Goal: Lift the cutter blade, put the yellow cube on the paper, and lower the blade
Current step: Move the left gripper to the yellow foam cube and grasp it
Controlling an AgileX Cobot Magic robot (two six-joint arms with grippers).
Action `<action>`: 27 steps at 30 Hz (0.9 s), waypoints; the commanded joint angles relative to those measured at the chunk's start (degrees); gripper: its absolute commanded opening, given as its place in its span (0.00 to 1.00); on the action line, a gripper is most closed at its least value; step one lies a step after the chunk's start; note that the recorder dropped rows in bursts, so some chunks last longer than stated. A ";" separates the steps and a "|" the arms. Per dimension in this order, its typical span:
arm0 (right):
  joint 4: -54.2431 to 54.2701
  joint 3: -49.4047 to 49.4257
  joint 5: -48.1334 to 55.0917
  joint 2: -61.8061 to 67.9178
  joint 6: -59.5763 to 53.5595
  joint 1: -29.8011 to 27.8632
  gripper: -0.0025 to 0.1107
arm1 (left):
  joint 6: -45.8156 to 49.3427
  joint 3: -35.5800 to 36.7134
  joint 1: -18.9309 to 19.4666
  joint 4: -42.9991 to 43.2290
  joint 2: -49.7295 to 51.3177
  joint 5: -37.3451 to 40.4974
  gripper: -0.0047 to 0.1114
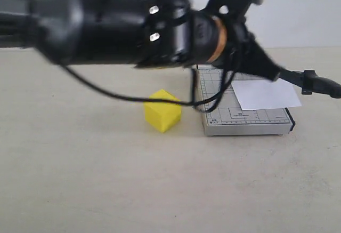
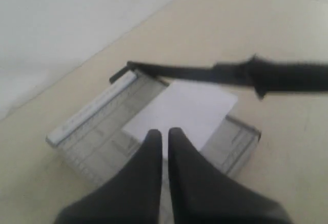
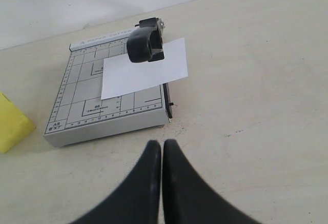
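The cutter blade (image 2: 230, 73) stands raised off the grey gridded board (image 2: 97, 126); its thick handle (image 3: 146, 44) points towards the right wrist camera. In the exterior view the blade (image 1: 314, 82) sticks out to the right. The white paper (image 1: 265, 94) lies skewed on the board (image 1: 245, 117), overhanging its blade side. On the table left of the board sits the yellow cube (image 1: 162, 117), with one corner showing as the cube (image 3: 10, 124) in the right wrist view. My left gripper (image 2: 165, 134) hangs shut and empty over the board. My right gripper (image 3: 162, 144) is shut and empty above the table, short of the board's front edge.
My left arm (image 1: 117, 22) crosses the exterior view from the left, blurred, and hides the board's far edge. Its cable (image 1: 122, 97) droops over the cube. A pale wall (image 1: 309, 9) stands behind the beige table (image 1: 106, 190).
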 commanded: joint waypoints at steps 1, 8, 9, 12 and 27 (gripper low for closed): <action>0.11 0.14 -0.29 0.03 0.48 -0.07 0.03 | -8.39 17.25 3.03 11.12 -11.17 0.95 0.08; 0.11 0.14 -0.20 0.03 1.42 -0.07 0.03 | -7.73 23.14 8.46 13.50 -17.91 6.63 0.15; 0.11 0.14 -0.20 0.03 1.42 -0.07 0.03 | -7.06 23.19 9.27 13.73 -17.49 4.93 0.21; 0.11 0.14 -0.20 0.03 1.42 -0.07 0.03 | -6.83 23.19 11.12 13.73 -14.94 -0.51 0.53; 0.11 0.14 -0.20 0.03 1.42 -0.07 0.03 | -8.84 16.10 12.70 19.77 2.59 -1.17 0.98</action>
